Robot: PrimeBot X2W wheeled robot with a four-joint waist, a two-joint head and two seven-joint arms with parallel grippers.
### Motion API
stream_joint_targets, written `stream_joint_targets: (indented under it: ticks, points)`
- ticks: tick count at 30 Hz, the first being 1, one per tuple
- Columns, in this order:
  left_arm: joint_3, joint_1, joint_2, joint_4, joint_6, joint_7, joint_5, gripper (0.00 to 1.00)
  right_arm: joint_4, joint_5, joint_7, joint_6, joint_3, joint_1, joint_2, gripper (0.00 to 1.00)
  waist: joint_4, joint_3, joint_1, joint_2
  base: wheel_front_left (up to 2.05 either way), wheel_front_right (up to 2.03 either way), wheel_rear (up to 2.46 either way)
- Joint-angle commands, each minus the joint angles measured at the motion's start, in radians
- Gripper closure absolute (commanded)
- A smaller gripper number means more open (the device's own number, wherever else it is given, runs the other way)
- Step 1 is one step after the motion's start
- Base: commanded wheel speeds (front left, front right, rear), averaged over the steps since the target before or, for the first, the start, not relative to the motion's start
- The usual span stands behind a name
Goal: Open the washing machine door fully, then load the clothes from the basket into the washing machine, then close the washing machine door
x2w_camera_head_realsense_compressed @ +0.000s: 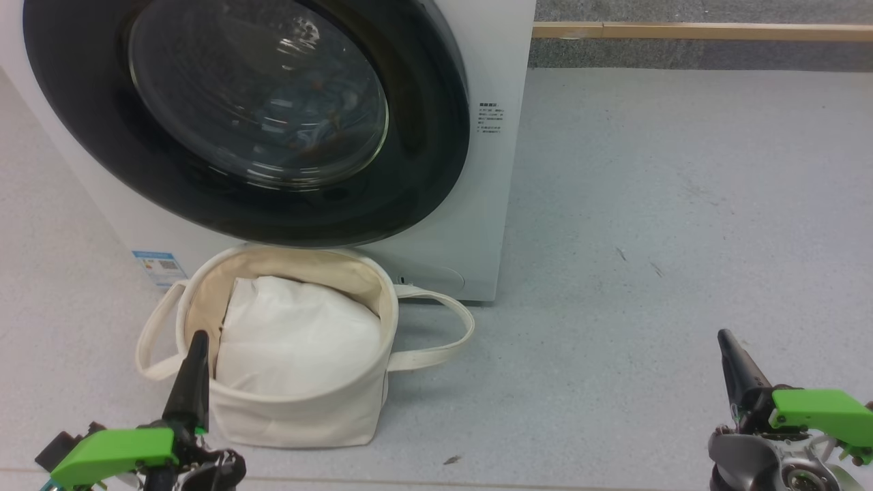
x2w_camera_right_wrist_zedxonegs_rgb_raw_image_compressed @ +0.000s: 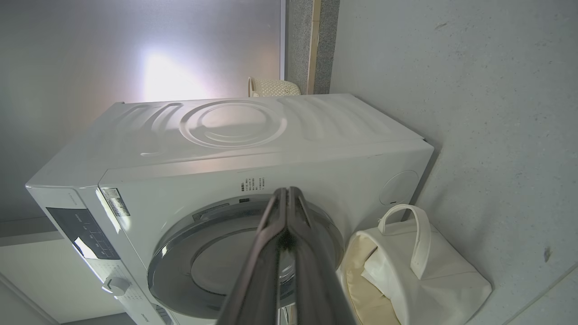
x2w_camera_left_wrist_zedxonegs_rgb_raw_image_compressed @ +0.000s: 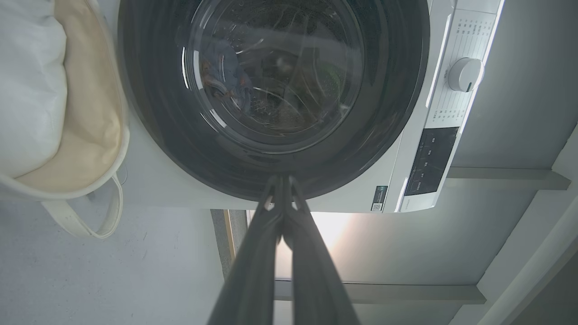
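Note:
The washing machine is a white box ahead on the left. The washing machine door, with its glossy black rim and bulging glass, lies flat against the front. In the glass there is a bluish blur with orange specks. The cream basket stands on the floor against the machine and holds a plain white cloth. My left gripper is shut and empty at the basket's near left rim. My right gripper is shut and empty over the floor at the far right.
Grey floor stretches to the right of the machine up to a wooden strip along the wall. The machine's control panel carries a white dial. A woven tub stands behind the machine. One basket handle loops out to the right.

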State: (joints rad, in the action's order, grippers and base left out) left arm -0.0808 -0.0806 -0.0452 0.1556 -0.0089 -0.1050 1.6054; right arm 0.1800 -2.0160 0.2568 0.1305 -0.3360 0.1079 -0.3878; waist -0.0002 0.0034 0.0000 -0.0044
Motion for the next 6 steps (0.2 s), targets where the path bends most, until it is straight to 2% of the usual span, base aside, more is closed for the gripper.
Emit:
stream_joint_targets:
  ticks: [1, 6]
  points:
    - [-0.035, -0.018, -0.005, -0.043, 0.001, -0.006, 0.003, 1.0, -0.032, 0.001, 0.005, 0.0, -0.007, 0.041, -0.027, 1.0, 0.0, 0.0, 0.0, 0.0, 0.0, 0.0, 0.0]
    - [-0.035, -0.018, -0.005, -0.043, 0.001, -0.006, 0.003, 1.0, -0.032, 0.001, 0.005, 0.0, -0.007, 0.041, -0.027, 1.0, 0.0, 0.0, 0.0, 0.0, 0.0, 0.0, 0.0]
